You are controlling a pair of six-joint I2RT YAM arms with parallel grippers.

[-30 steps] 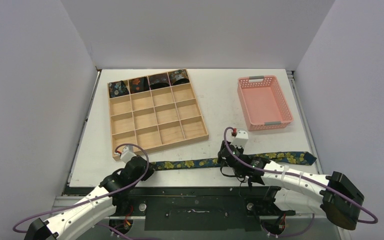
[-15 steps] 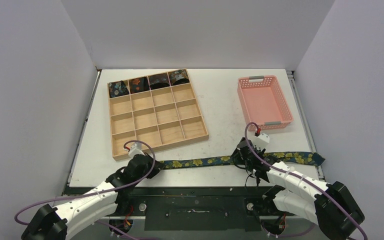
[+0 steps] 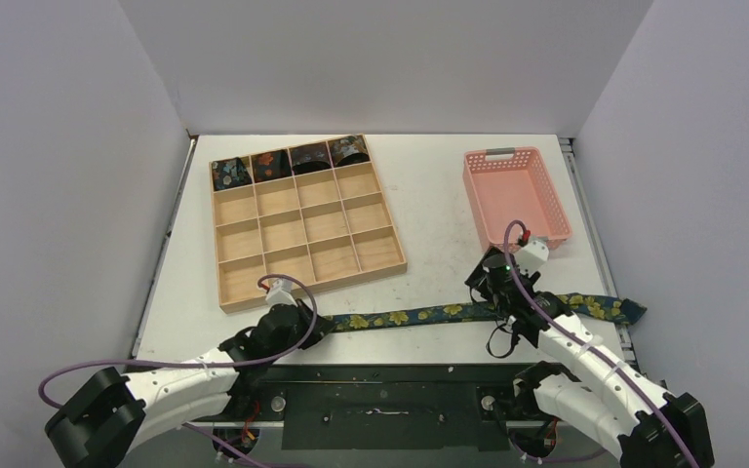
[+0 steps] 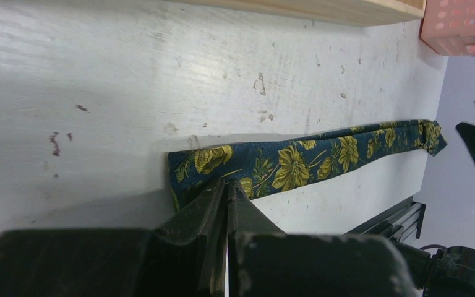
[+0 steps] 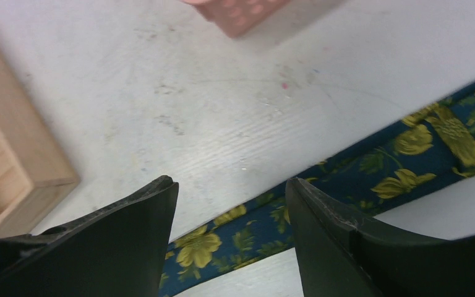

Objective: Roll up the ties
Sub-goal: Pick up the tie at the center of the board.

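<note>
Both my arms are sitting farther right along the near edge than a second ago, and the long tie (image 3: 419,314) is lying farther right with them, its wide end now reaching the right edge of the tabletop (image 3: 429,214). My left gripper (image 4: 226,185) is pinching the tie's narrow end, its fingers pressed together with the yellow-flowered fabric (image 4: 297,167) caught between the tips. From there the strip is stretching flat across the near part of the tabletop toward my right arm. My right gripper (image 5: 230,185) is hanging spread wide over the tie (image 5: 359,185), gripping nothing, and its fingers are not touching the cloth. Four rolled ties (image 3: 268,164) are sitting in the back row of the wooden tray (image 3: 312,286), one to each compartment. Just beyond my right gripper, the pink basket (image 3: 475,205) is standing near the tabletop's right side.
</note>
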